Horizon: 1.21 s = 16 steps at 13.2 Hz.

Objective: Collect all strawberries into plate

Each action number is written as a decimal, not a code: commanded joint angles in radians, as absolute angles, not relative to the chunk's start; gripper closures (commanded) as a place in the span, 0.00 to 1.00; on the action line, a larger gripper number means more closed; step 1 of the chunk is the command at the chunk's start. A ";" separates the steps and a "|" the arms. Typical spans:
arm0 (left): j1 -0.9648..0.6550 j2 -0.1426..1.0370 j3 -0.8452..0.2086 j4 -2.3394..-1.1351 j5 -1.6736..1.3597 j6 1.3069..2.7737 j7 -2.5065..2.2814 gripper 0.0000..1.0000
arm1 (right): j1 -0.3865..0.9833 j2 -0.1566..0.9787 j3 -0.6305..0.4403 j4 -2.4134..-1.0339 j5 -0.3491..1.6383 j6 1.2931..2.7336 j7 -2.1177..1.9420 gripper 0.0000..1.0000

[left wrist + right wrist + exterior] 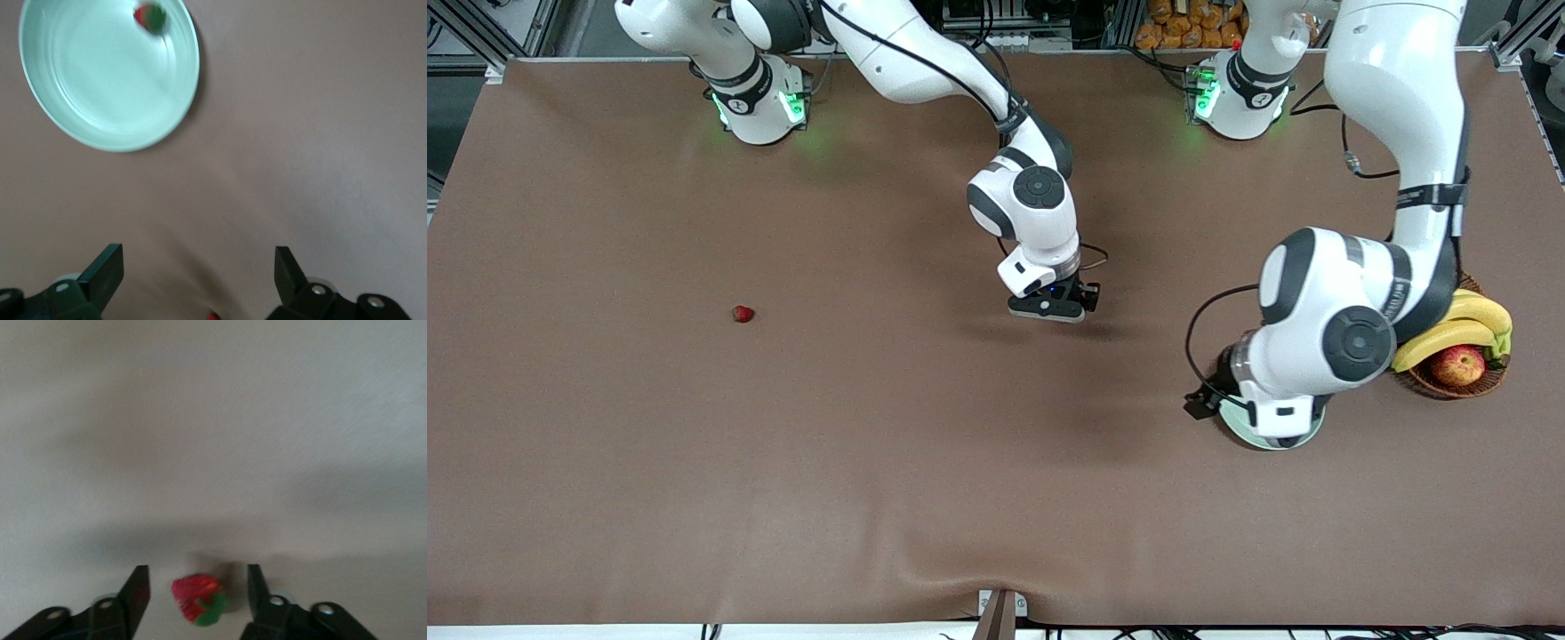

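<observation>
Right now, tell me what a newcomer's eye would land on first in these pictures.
The pale green plate with one strawberry in it stands out, under the left arm near the fruit basket; the open left gripper hangs beside it. At mid-table, the right gripper stands with its fingers apart around a second strawberry. A third strawberry lies alone toward the right arm's end of the table.

left tool [199, 280] high, pointing down, fingers wide apart; right tool [198, 593] down, fingers parted.
</observation>
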<state>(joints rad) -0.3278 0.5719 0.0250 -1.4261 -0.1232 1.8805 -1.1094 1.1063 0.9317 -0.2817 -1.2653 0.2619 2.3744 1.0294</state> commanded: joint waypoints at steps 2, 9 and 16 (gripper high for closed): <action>-0.403 0.580 0.031 -1.424 -0.149 1.868 -1.271 0.00 | 1.100 0.780 -0.400 -1.282 0.244 2.102 0.944 0.00; -0.563 0.656 0.032 -1.436 -0.181 1.979 -1.575 0.00 | 0.932 0.600 -0.522 -1.431 0.249 1.924 0.455 0.00; -0.658 0.650 0.034 -1.617 -0.179 2.051 -1.793 0.00 | 0.694 0.437 -0.541 -1.736 0.244 1.930 0.201 0.00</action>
<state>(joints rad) -0.6184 0.6804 0.0215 -1.5414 -0.1612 1.9901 -1.7451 0.7248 0.5165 -0.5491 -1.6178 0.2535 1.9111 0.2435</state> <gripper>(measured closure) 0.000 0.000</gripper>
